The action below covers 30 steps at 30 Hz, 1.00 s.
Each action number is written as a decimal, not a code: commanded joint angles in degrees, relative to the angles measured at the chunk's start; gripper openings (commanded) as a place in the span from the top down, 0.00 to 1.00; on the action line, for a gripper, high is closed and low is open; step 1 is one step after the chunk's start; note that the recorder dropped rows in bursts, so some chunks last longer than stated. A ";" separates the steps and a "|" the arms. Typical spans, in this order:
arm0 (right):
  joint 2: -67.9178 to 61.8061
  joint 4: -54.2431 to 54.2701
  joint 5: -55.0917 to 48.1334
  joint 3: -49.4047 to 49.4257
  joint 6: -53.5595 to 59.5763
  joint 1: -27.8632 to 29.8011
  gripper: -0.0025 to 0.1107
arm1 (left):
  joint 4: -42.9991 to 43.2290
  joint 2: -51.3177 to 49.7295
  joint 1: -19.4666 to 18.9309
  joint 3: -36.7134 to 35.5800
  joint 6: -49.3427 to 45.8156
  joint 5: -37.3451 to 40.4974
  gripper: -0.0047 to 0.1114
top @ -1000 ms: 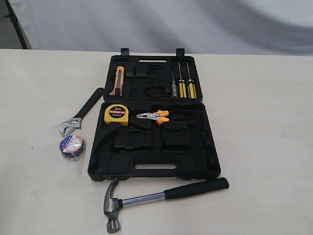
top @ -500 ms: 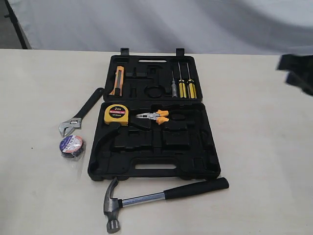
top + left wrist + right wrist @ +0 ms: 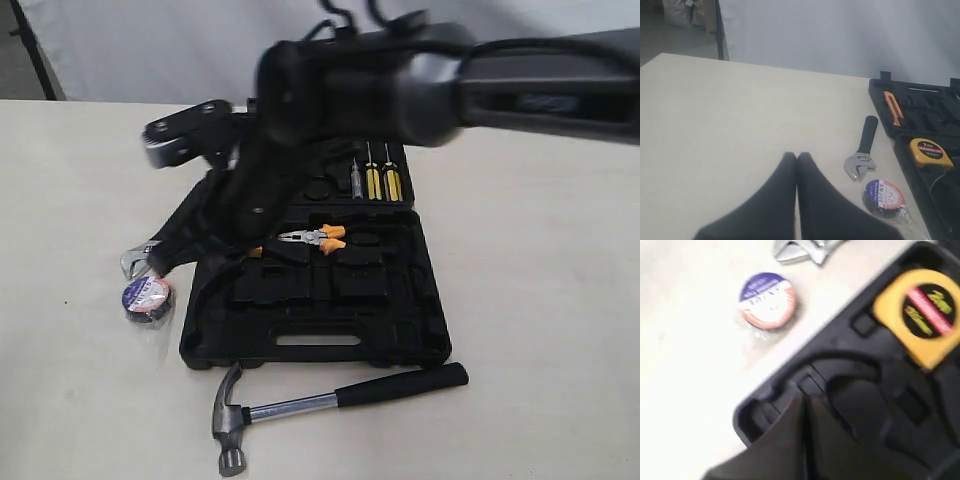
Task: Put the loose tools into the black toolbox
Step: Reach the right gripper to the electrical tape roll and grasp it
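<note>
Exterior view. A large black moulded plastic toolbox (image 3: 420,330) lies open on a beige table (image 3: 540,300). Its far half holds two yellow-handled screwdrivers (image 3: 375,180) and one with a clear grey handle; its near half holds orange-handled pliers (image 3: 315,238). Outside the case, to its left, lie a black-handled adjustable wrench with a silver jaw (image 3: 135,260) and a small purple-blue tape roll in clear wrap (image 3: 147,297). A claw hammer with a steel shaft and black handle (image 3: 330,400) lies in front of the case. The blurred dark right arm (image 3: 450,80) spans the far half.

Left wrist view. The left gripper (image 3: 796,156) has its fingers pressed together, empty, over bare table. A yellow tape measure (image 3: 931,153) sits in the near half and an orange-handled knife (image 3: 893,106) in the far half.

Right wrist view. The right gripper (image 3: 804,397), fingers together and empty, hangs over the case's corner recess nearest the tape roll.

Change. Half a second ago the right arm only touched the exterior view's right edge; the tools have not moved.
</note>
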State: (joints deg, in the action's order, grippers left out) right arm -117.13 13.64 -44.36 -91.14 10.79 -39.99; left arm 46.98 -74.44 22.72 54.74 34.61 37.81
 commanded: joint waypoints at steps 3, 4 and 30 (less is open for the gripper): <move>-17.29 -3.78 -13.28 -24.61 -4.15 -4.76 0.64 | -0.78 0.46 -0.19 -0.53 0.59 -0.97 0.95; -19.04 -5.00 -14.48 -27.55 -5.01 -5.23 0.58 | -0.78 0.46 -0.19 -0.53 0.59 -0.97 0.95; -22.45 -19.10 -25.60 -43.40 -6.72 -6.83 0.97 | -0.78 0.46 -0.19 -0.53 0.59 -0.97 0.95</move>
State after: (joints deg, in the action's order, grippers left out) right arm -144.66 -3.29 -66.97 -133.40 1.13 -48.75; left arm 46.98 -74.44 22.72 54.74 34.61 37.81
